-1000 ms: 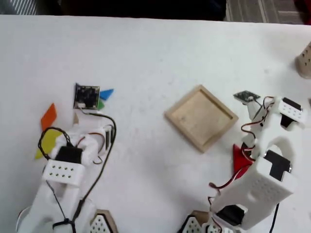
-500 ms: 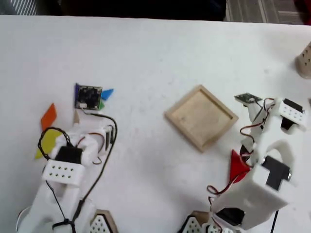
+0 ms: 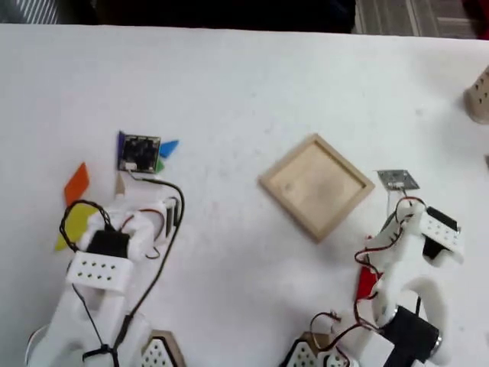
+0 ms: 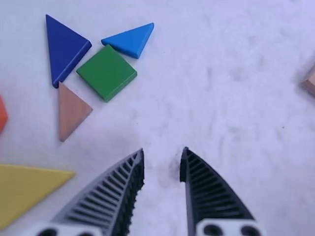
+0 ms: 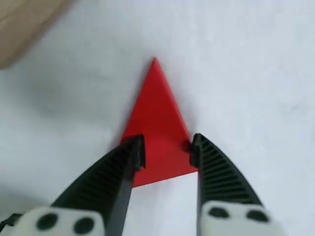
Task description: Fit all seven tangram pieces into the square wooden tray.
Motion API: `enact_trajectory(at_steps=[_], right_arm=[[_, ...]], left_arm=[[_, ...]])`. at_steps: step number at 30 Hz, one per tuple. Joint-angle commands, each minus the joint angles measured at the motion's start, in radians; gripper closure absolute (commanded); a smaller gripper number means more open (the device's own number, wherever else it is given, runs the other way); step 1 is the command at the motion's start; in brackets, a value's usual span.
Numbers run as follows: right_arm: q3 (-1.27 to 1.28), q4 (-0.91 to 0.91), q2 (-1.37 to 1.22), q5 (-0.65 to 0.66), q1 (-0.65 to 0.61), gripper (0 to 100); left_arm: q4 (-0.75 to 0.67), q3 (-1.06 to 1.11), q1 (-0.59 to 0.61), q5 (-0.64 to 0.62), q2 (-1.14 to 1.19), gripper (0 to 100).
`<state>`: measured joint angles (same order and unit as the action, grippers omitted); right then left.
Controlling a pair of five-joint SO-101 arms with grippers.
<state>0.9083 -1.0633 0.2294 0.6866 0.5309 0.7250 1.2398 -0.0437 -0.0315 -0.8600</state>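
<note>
Step in hand, as I judge it: pick-up of the red triangle [image 5: 156, 113] by the right hand [image 5: 166, 147]. The triangle lies flat on the bench [image 3: 229, 84], near the square wooden tray [image 3: 317, 183] but apart from it. The tray holds no pieces. The right hand's jaws are apart and straddle the triangle near its wide end, tips right at the two sloping edges. Whether they press on it, I cannot tell.

Left hand [image 4: 161, 155]: jaws slightly apart over bare bench, holding nothing. Just ahead of it lie the dark blue triangle [image 4: 64, 49], light blue triangle [image 4: 130, 39], green square [image 4: 107, 72] and tan triangle [image 4: 71, 112], with the yellow triangle [image 4: 24, 189] and orange piece [image 3: 76, 183] off to the side, all well away from the tray.

Notes for a clean grasp:
- The piece is thin, so the tips should sit low against the bench before closing.
- The sloping edges may squeeze the piece forward out of the jaws. Closing slowly should limit that.
- Lift straight up, and check that the piece hangs level before carrying it to the tray.
- A large piece likely belongs against the tray rim.
</note>
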Motion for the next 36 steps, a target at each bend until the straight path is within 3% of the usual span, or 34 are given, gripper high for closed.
enact_trajectory(at_steps=[1,11,19,26,32,36], right_arm=[[0.031,0.012,0.012,-0.021,0.033,82.7],[0.025,0.036,0.008,0.028,0.038,81.2],[0.017,0.229,0.008,0.146,0.179,81.2],[-0.095,0.232,0.007,0.144,0.236,81.2],[-0.196,0.039,0.008,0.132,0.266,81.1],[-0.222,-0.102,0.007,0.054,0.269,81.0]], left_arm=[[-0.025,-0.006,-0.008,0.011,-0.001,86],[-0.025,-0.005,-0.005,0.011,-0.001,86],[-0.025,-0.005,-0.005,0.011,0.001,86],[-0.025,-0.005,-0.005,0.012,0.001,86],[-0.025,-0.005,-0.004,0.012,0.001,86],[-0.023,-0.005,-0.005,0.012,-0.002,86]])
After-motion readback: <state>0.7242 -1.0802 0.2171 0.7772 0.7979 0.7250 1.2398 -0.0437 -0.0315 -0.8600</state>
